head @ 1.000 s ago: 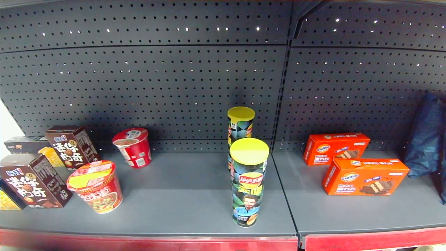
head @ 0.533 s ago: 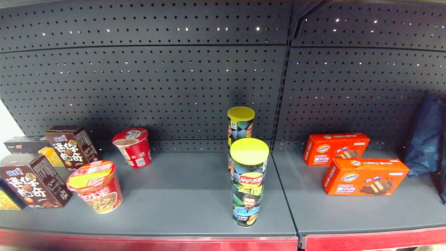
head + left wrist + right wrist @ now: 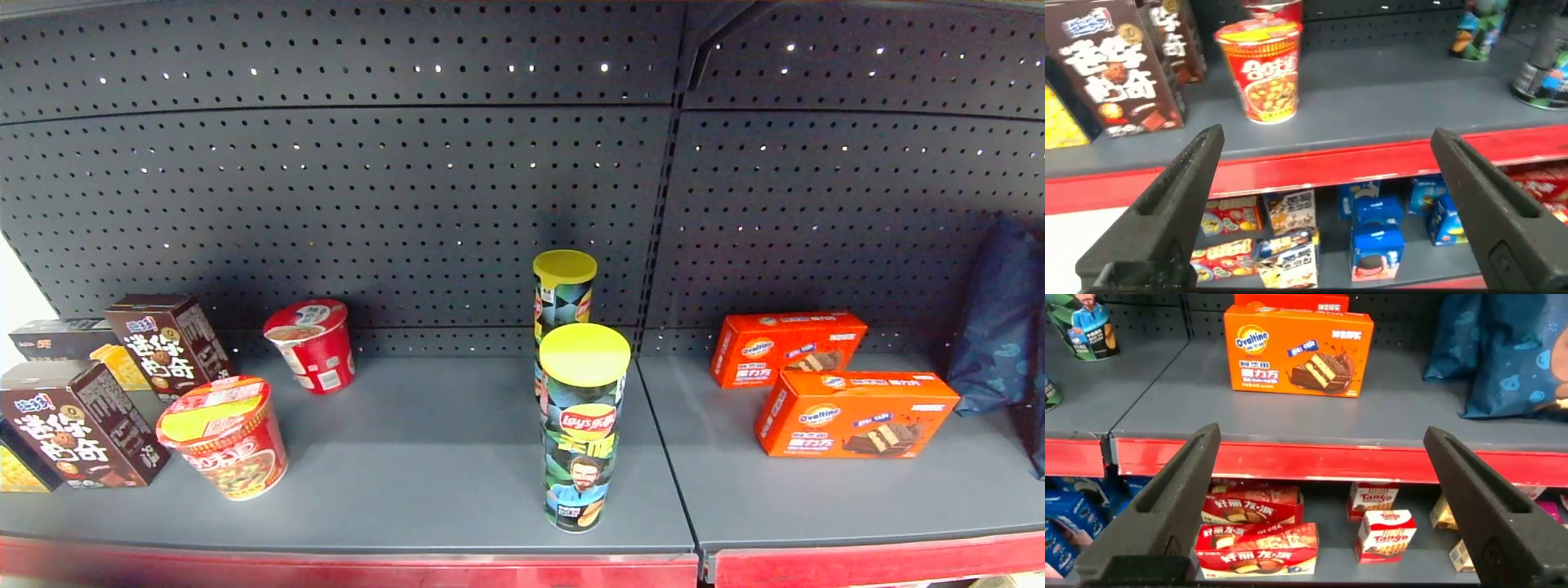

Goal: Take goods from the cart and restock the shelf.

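The grey shelf (image 3: 457, 457) carries two tall chip cans with yellow lids (image 3: 584, 425), one behind the other. Two red noodle cups (image 3: 224, 437) stand to their left, brown boxes (image 3: 82, 425) further left, and two orange boxes (image 3: 853, 412) to the right. My left gripper (image 3: 1327, 212) is open, held in front of the shelf's red edge below the front noodle cup (image 3: 1261, 69). My right gripper (image 3: 1323, 498) is open too, in front of the red edge below an orange box (image 3: 1298, 349). Neither holds anything.
Dark blue bags (image 3: 1000, 314) lean at the shelf's far right. A lower shelf holds blue packs (image 3: 1376, 237) and red and white snack boxes (image 3: 1257, 531). Bare shelf floor lies between the noodle cups and the chip cans.
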Robot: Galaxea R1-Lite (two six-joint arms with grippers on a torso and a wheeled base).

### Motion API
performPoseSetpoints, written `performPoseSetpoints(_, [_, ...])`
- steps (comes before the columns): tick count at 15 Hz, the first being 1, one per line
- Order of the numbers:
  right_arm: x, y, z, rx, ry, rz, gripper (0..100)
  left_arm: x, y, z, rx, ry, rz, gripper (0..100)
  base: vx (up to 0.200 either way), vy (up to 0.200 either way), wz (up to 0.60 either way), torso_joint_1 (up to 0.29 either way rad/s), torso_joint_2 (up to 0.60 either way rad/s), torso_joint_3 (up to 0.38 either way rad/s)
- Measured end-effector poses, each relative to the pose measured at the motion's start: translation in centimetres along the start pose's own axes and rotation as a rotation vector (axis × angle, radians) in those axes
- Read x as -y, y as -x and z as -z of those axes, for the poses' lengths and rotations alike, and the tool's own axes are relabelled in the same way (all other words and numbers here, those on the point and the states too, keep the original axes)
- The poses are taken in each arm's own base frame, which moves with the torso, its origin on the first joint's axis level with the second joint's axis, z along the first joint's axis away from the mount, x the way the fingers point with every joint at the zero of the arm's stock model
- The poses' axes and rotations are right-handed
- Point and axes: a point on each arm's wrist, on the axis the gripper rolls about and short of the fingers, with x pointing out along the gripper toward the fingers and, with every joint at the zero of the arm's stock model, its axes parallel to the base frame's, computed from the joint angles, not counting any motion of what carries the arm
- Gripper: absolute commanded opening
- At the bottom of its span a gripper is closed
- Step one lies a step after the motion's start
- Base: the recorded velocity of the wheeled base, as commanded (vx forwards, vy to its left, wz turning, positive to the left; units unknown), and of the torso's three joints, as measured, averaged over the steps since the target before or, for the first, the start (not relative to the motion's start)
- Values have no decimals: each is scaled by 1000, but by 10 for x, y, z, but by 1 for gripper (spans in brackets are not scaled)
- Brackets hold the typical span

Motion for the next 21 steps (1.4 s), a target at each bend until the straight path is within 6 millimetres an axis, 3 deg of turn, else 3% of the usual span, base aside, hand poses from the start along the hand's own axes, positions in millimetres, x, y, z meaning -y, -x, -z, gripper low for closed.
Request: performPoseSetpoints(21, [-1,0,0,2,38,-44,100,-1,0,1,4,-89,-33,100,0,0,0,0,0,0])
